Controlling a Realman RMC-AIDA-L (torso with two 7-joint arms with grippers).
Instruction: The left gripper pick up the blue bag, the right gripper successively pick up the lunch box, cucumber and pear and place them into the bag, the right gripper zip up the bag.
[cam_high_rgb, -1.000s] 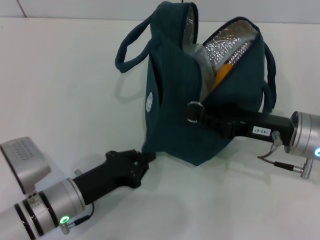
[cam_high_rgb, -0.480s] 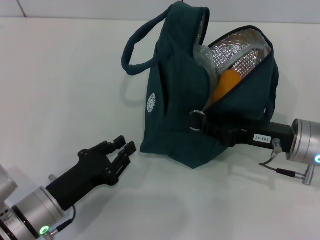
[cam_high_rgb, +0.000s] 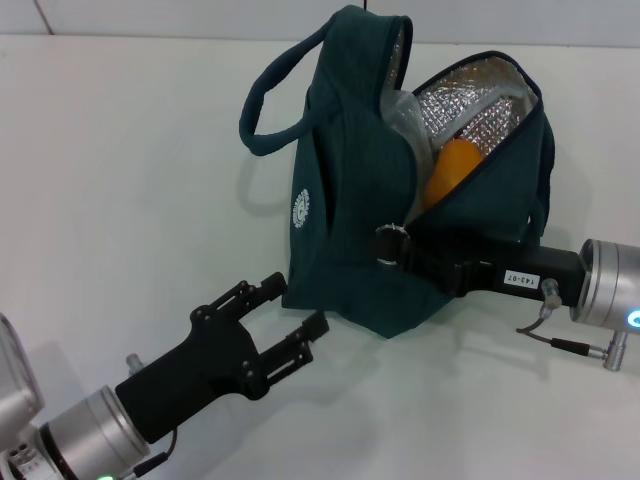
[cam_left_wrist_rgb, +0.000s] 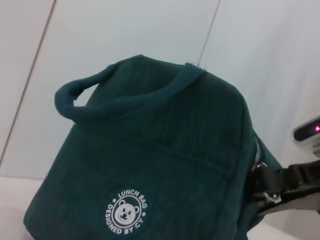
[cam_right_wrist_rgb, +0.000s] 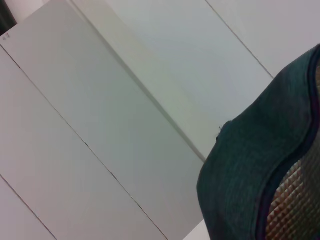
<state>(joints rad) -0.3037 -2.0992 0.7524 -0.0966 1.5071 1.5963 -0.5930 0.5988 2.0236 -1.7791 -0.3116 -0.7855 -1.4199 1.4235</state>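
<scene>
The blue bag (cam_high_rgb: 350, 230) stands on the white table, its top gaping and the silver foil lining (cam_high_rgb: 480, 95) showing. Inside, the orange pear (cam_high_rgb: 450, 170) sits beside clear plastic of the lunch box (cam_high_rgb: 405, 110). The cucumber is hidden. My right gripper (cam_high_rgb: 400, 248) reaches in from the right and is shut on the zipper's silver ring pull (cam_high_rgb: 388, 245) on the bag's front edge. My left gripper (cam_high_rgb: 297, 305) is open just in front of the bag's lower left corner, not touching it. The left wrist view shows the bag's logo (cam_left_wrist_rgb: 125, 212), a handle (cam_left_wrist_rgb: 80, 95) and the right gripper (cam_left_wrist_rgb: 280, 185).
White tabletop (cam_high_rgb: 130, 180) spreads to the left of and in front of the bag. One rolled handle (cam_high_rgb: 270, 100) loops out to the left, the other (cam_high_rgb: 545, 190) hangs at the right. The right wrist view shows only the bag's rim (cam_right_wrist_rgb: 250, 165) and pale wall panels.
My left gripper let go of the bag's lower corner, drew back, then opened about halfway and rose. The bag shifted slightly right. The right gripper stayed on the zipper pull.
</scene>
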